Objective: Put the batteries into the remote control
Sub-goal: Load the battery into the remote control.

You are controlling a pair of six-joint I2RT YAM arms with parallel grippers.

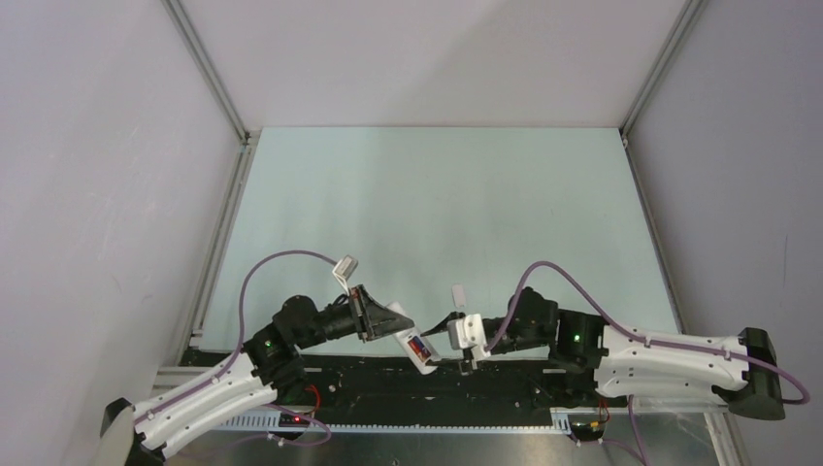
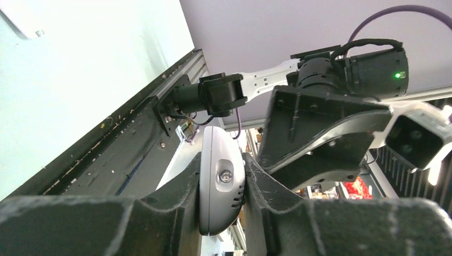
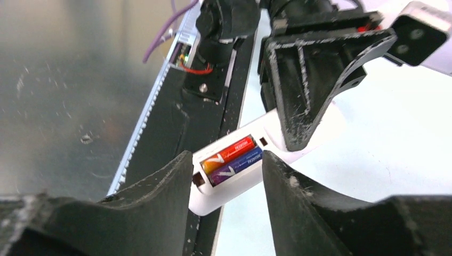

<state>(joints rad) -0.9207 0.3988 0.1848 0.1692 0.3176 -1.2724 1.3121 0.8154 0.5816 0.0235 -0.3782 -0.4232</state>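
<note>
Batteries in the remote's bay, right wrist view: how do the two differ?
The red-orange battery is bright; the dark blue battery is dark, nearly purple. The red-orange battery fills the slot farther up in the right wrist view, the dark blue battery the one below it. Both lie flat, side by side in the remote control bay, look equal in length and carry white print.

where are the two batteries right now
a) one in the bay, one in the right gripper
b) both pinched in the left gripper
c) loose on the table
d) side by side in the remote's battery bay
d: the right wrist view shows the red-orange battery and the dark blue battery lying side by side in the open bay of the remote control.
</note>
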